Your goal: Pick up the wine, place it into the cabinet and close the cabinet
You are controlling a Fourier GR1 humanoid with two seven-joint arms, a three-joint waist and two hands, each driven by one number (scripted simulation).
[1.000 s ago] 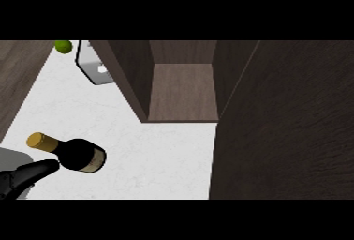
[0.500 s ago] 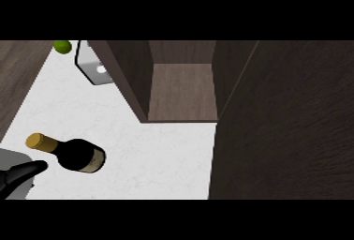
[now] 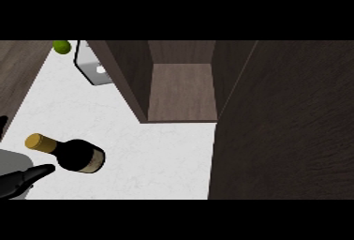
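Head view, looking steeply down at a white marbled counter (image 3: 152,154). A dark wine bottle (image 3: 77,156) with a gold foil cap stands at the lower left of the counter, seen from above so that it leans in the view: its cap points toward the upper left and its wider body with a pale label sits toward the lower right. It stands well apart from the cabinet.

At the lower left corner, a black hand (image 3: 24,179) comes in with a grey object behind it. One straight finger points up and to the right, with its tip just beside the lower part of the bottle; whether it touches the glass cannot be told. The hand holds nothing and its visible finger is extended, not curled. From its place at the left edge, this reads as the robot's left hand. The right hand does not show.

The open cabinet (image 3: 181,91) fills the upper middle, with a brown wooden shelf floor between dark side walls. Its dark wooden door (image 3: 283,126) stands open and covers the whole right side.

At the upper left, a small green fruit (image 3: 62,46) lies by the counter's edge, with a pale grey object (image 3: 93,70) near it, beside the cabinet's left wall.
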